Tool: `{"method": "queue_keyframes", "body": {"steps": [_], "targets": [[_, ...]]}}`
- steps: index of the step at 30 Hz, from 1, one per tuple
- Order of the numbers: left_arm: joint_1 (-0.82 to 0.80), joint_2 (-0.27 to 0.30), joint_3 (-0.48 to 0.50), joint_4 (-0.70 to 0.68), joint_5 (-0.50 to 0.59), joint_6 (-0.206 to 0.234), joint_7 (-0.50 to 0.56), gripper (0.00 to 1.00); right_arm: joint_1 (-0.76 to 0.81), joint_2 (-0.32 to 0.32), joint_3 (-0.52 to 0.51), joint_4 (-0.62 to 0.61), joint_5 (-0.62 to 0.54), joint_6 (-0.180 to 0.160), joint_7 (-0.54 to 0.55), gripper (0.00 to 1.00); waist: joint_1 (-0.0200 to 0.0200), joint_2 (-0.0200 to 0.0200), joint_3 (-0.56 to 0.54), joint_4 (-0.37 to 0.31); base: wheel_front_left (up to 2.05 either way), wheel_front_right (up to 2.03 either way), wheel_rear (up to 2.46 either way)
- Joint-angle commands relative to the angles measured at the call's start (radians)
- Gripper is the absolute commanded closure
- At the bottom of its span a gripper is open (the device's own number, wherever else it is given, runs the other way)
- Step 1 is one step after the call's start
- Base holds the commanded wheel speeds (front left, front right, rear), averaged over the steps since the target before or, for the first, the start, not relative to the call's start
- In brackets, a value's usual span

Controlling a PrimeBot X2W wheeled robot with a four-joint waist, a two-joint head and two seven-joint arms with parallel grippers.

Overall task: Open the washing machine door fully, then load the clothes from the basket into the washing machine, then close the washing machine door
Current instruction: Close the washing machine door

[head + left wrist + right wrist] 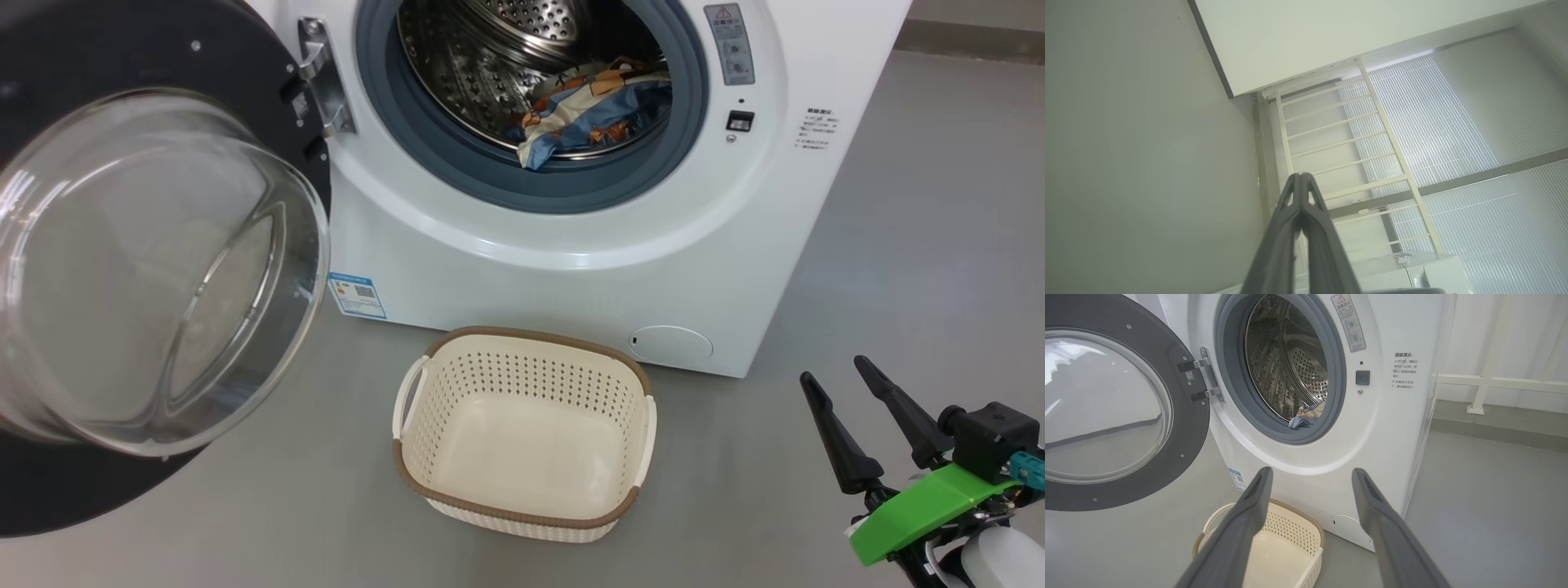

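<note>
The clothes (592, 114) lie heaped inside the steel drum (482, 57) of the washing machine (522, 278), and the basket (539, 336) sits bare on the floor (898, 245) just in front of it, so loading looks done! The washing machine door (147, 269) hangs swung wide to the left on its hinge (322, 77), which leaves only the closing. The right tool (834, 369) hovers low on the right, fingers spread with nothing between them, well apart from the door, while the left tool (1300, 176) is pinched closed on nothing, pointing about level toward a window (1474, 122).
</note>
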Motion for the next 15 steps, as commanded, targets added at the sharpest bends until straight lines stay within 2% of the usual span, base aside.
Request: {"method": "queue_keyframes", "body": {"steps": [1, 9, 15], "targets": [[-0.02, 0.075, 0.009, -0.01, -0.005, -0.01, 0.011, 1.0, -0.025, -0.027, 0.015, -0.024, 0.007, 0.004, -0.008, 0.0, -0.0001, 0.0, 0.009, -0.01, 0.0, 0.0, 0.0], [-0.02, 0.092, 0.025, 0.096, -0.028, -0.031, 0.034, 1.0, -0.026, -0.052, 0.001, -0.035, 0.009, 0.004, -0.008, 0.0, -0.0001, 0.0, 0.036, -0.026, 0.0, 0.0, 0.0], [-0.026, 0.089, 0.005, 0.136, -0.037, -0.045, 0.091, 1.0, -0.023, -0.056, -0.003, -0.035, 0.008, 0.004, -0.008, 0.0, -0.0001, 0.0, 0.036, -0.024, 0.0, 0.0, 0.0]]}}
